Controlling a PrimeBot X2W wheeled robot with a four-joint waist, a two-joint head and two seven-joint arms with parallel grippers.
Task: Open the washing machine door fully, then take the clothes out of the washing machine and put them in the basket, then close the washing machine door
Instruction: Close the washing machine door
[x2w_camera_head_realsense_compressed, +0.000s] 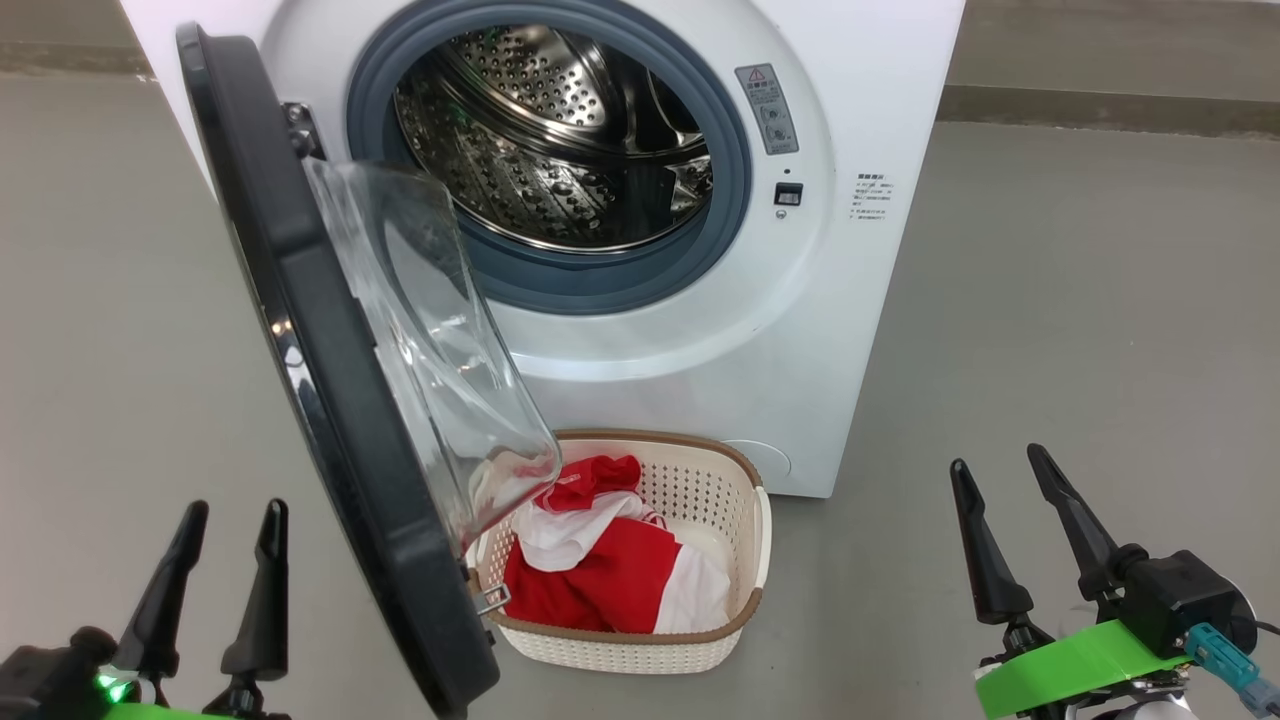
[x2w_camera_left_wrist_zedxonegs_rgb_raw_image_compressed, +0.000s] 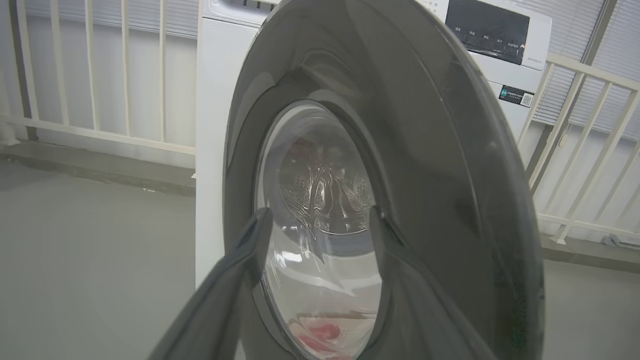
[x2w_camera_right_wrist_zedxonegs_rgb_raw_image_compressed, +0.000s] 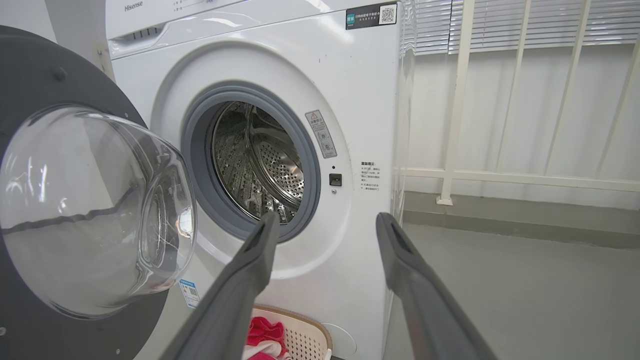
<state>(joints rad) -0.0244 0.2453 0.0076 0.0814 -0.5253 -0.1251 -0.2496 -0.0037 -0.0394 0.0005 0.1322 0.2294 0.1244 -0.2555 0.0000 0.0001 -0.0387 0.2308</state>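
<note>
Both grippers hang spread and empty in the head view, left gripper (x2w_camera_head_realsense_compressed: 236, 507) at 8 o'clock, right gripper (x2w_camera_head_realsense_compressed: 997, 458) at 4. The clothes (x2w_camera_head_realsense_compressed: 610, 580) lie in the basket (x2w_camera_head_realsense_compressed: 745, 610) at 6, partly under the washing machine door (x2w_camera_head_realsense_compressed: 300, 330). Left wrist view: fingers face the door's outer side. Right wrist view: the drum (x2w_camera_right_wrist_zedxonegs_rgb_raw_image_compressed: 260, 160) looks empty. Swinging the door shut could, I judge, clip the basket's rim.

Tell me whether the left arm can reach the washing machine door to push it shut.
Probably yes: the open left tool faces the outer side of the washing machine door, with nothing between them.
</note>
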